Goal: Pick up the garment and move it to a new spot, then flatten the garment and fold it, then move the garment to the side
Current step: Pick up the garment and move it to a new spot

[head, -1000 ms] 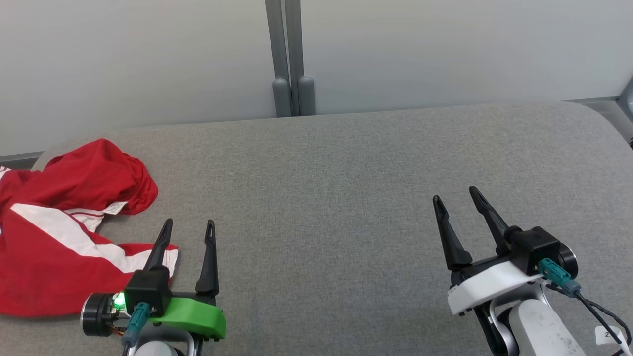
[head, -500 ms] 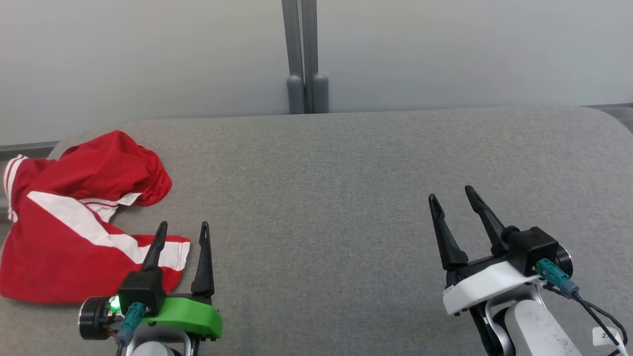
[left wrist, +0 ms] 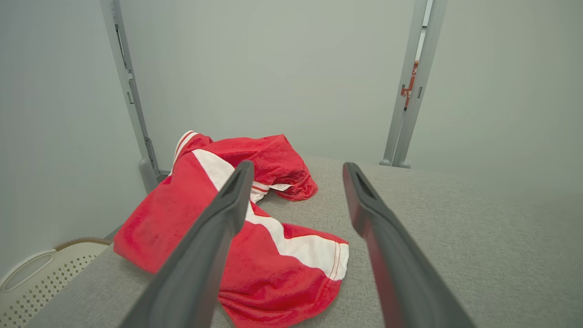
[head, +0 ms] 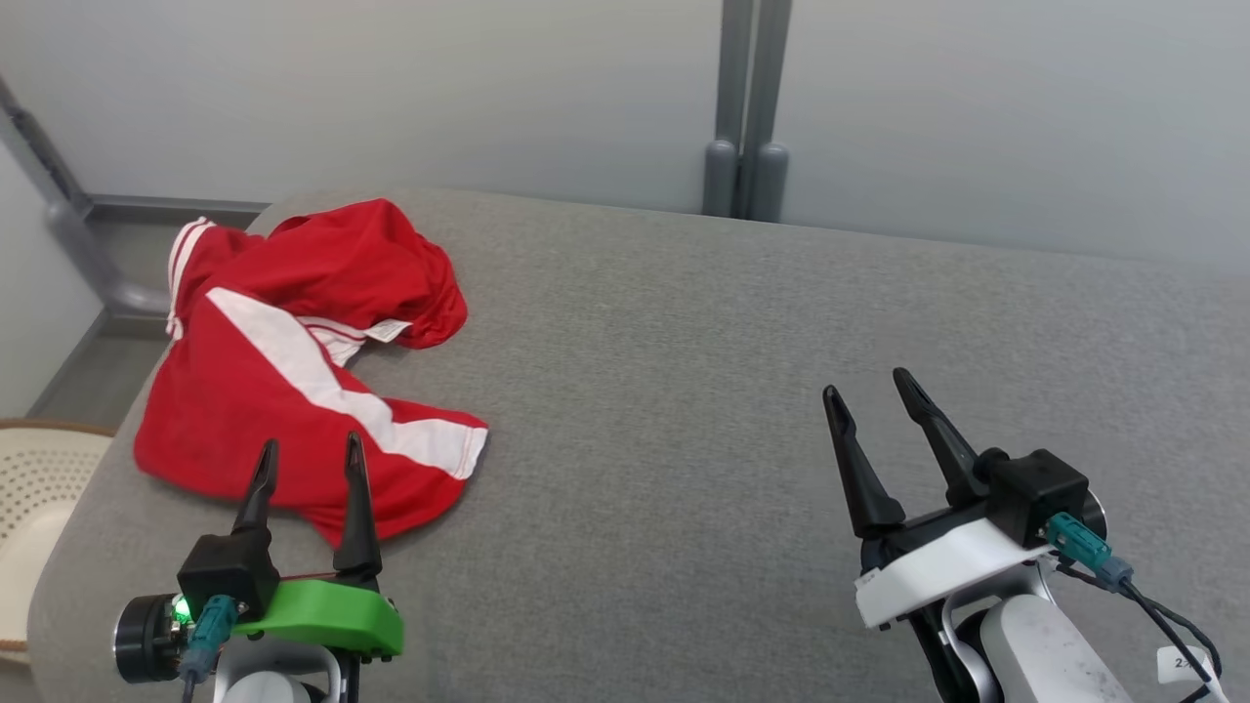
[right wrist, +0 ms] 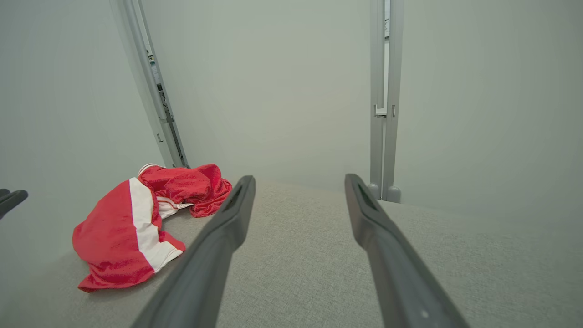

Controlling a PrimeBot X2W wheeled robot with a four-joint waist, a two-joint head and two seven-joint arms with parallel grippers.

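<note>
The garment is red with a white diagonal stripe and lies crumpled at the far left end of the grey padded table. My left gripper is open at the garment's near hem, with nothing between its fingers. In the left wrist view the garment lies just ahead of and below the left gripper. My right gripper is open over bare table at the near right, far from the cloth. The right wrist view shows the garment well off to the left of the right gripper.
A white perforated basket stands on the floor beyond the table's left end and also shows in the left wrist view. Pale partition walls with grey posts close off the back. A fingertip of the left gripper shows at the right wrist view's left edge.
The head view has swung to the left, bringing the whole garment and the basket into it. My left gripper's fingers now stand over the garment's near hem instead of its right corner. Both grippers stay open.
</note>
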